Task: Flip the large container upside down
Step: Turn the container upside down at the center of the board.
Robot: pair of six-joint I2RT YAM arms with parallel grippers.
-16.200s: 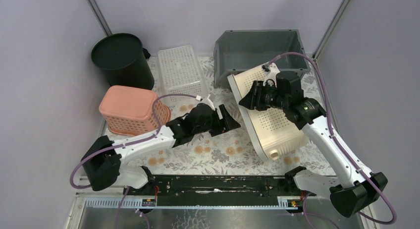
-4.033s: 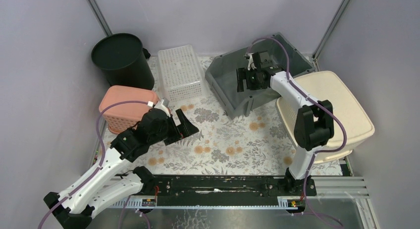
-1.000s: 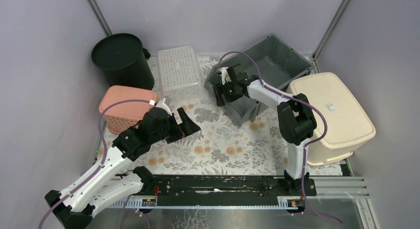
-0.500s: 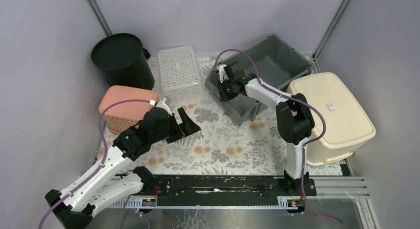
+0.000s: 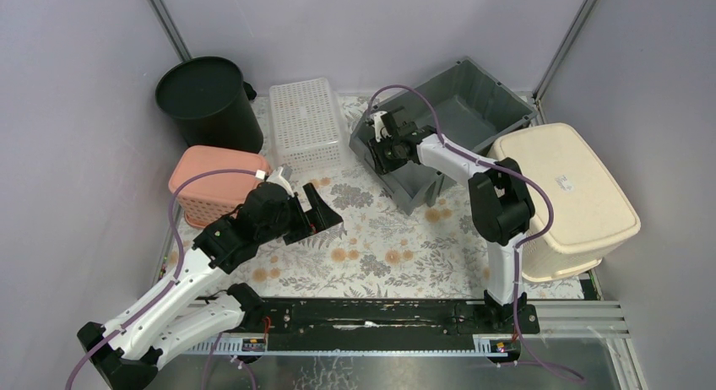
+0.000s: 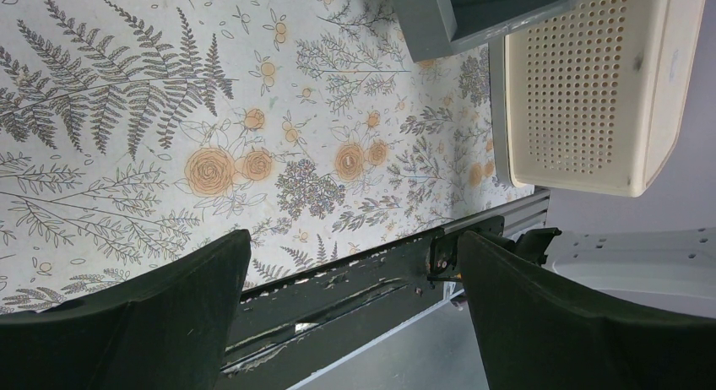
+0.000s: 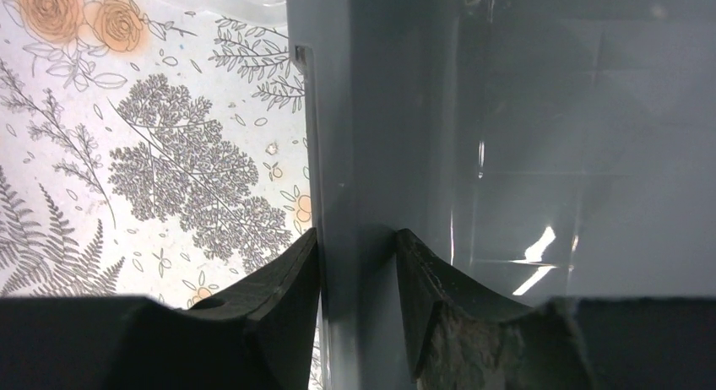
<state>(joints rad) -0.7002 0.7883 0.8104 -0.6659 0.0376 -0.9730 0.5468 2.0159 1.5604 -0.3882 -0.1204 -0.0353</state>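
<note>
Right gripper (image 5: pixel 382 143): jaws are pressing narrowly on the thin upright side wall of the large grey container (image 5: pixel 460 111), one finger (image 7: pixel 287 276) lying outside over the floral table mat (image 5: pixel 380 238) and the other finger (image 7: pixel 426 280) sitting inside the tub, both pads meeting the plastic. The container is standing at the back of the table, right of centre, mouth facing up and the body looking tilted, with its near-left corner toward the mat; the overhead view is not showing whether the whole base is resting flat. Left gripper (image 5: pixel 322 211): jaws are gaping wide and gripping nothing, hanging over bare mat well apart from the container. Neighbouring items: a cream perforated basket (image 5: pixel 566 187) is sitting bottom-up just beside the container's right end at the table's right edge; a white mesh basket (image 5: pixel 306 120) is lying just beside its left end; a black round bin (image 5: pixel 207 99) is occupying the back-left corner; a pink basket (image 5: pixel 221 183) is sitting bottom-up in front of that bin, close to the left arm.
</note>
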